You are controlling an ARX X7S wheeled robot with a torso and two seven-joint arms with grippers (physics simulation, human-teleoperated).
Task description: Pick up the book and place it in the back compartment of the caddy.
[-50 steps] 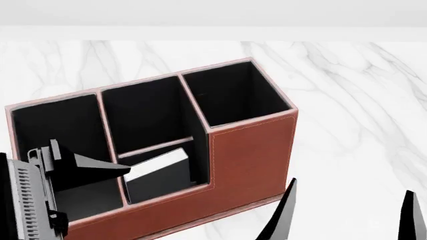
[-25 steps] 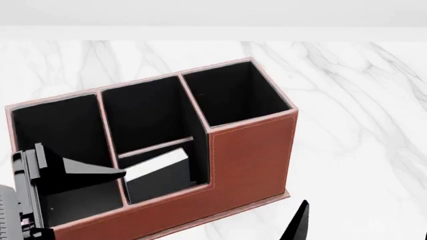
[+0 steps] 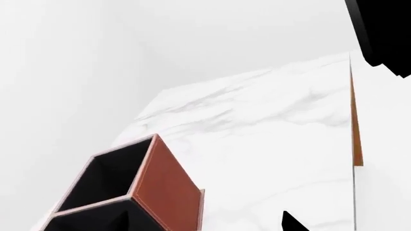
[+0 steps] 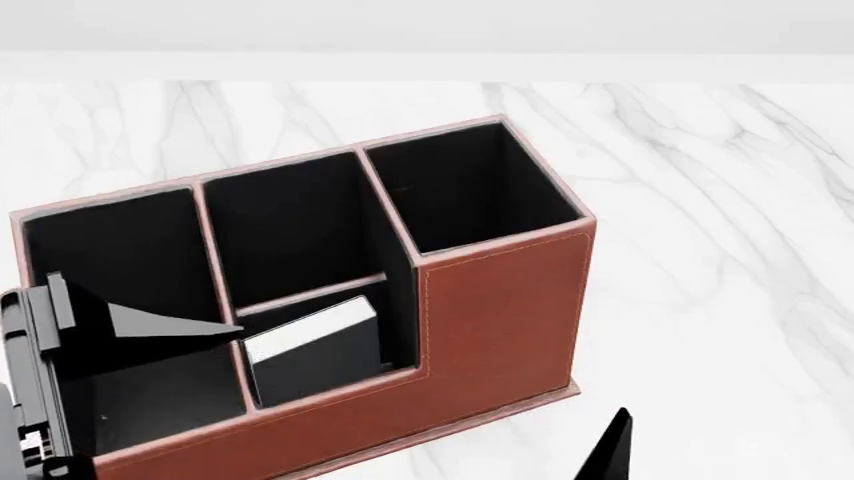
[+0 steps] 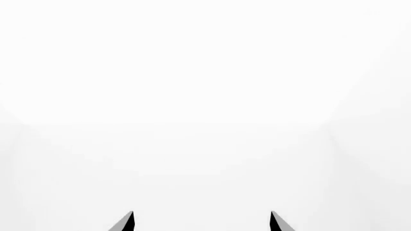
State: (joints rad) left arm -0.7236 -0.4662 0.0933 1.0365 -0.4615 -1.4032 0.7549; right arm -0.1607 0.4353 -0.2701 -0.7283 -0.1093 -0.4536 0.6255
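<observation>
White marble tabletop (image 4: 694, 250) with faint grey veining fills most of head view. Far edge of it meets a plain white wall (image 4: 427, 25), with a slightly brighter band along the join. Left wrist view: same marble surface (image 3: 270, 144) seen at a tilt, its corner against blank white background; thin brown strip (image 3: 356, 130) along one edge, can't tell what it is. Right wrist view: featureless white.

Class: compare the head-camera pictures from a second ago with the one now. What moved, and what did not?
The left gripper drew back toward the view's left edge, away from the book; the right gripper sank toward the bottom edge. The book stayed in the low front cell of the caddy, which did not move.
</observation>
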